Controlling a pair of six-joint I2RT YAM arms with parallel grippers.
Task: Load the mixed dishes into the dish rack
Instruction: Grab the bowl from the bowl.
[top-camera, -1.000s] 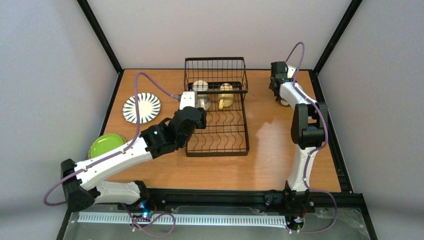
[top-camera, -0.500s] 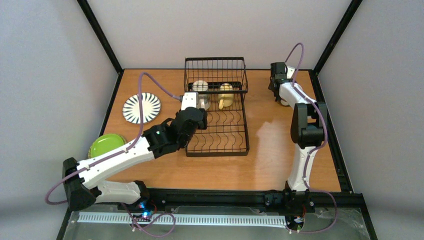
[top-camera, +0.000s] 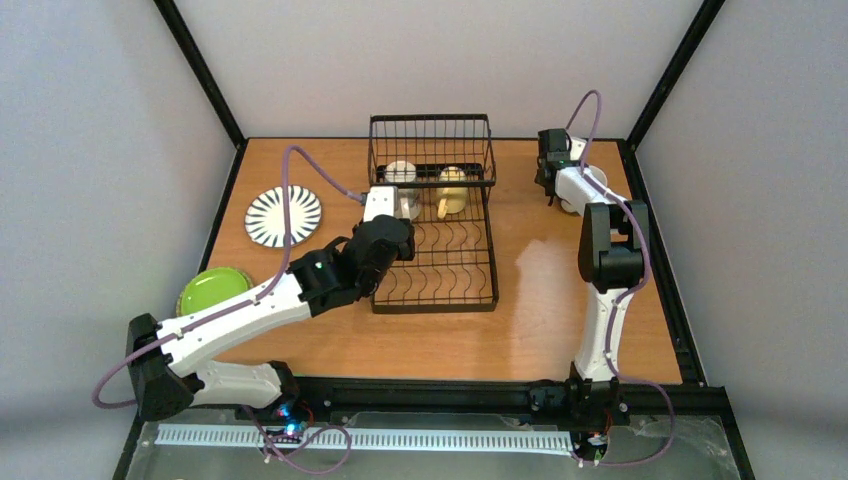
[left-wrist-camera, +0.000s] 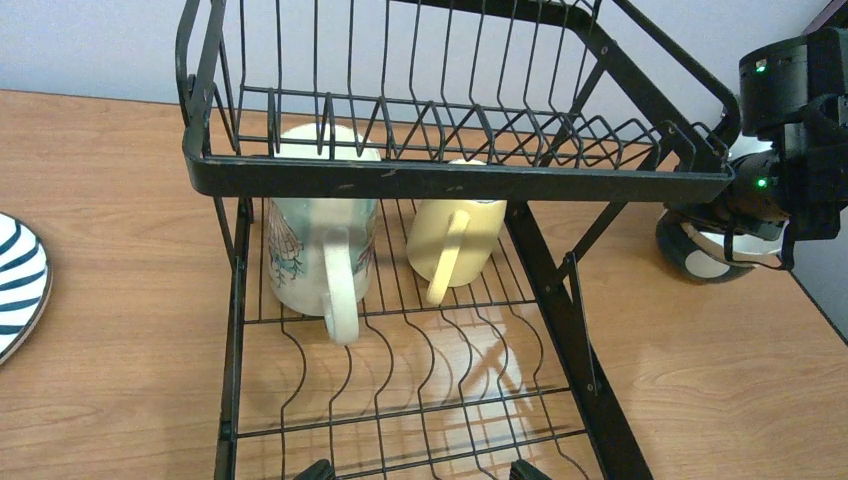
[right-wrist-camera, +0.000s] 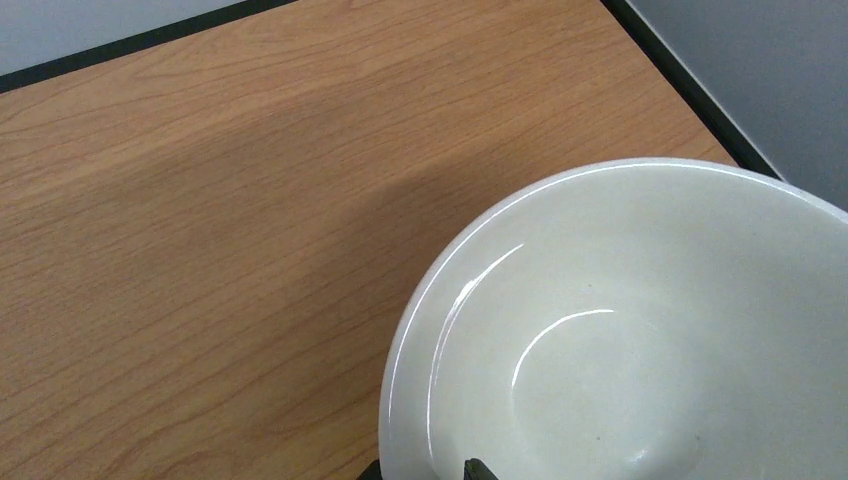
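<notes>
The lime-green plate (top-camera: 212, 290) lies nearest, at the table's (top-camera: 540, 310) left edge. The left claw (left-wrist-camera: 420, 470) hangs over the dish rack's (left-wrist-camera: 450, 180) near-left part, its 2 fingers wide apart. Left of the rack, the black-and-white striped plate (top-camera: 283, 215) lies flat. Under the rack's raised far basket stand 2 mugs, the cream mug (left-wrist-camera: 320, 250) left and the yellow mug (left-wrist-camera: 455, 240) right, handles toward the arms. Far right, the right claw (right-wrist-camera: 422, 470) straddles the rim of the bowl (right-wrist-camera: 620, 340); I cannot tell whether it is clamped.

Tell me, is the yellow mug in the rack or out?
In. The yellow mug sits on the wire floor of the rack, beside the cream mug.
</notes>
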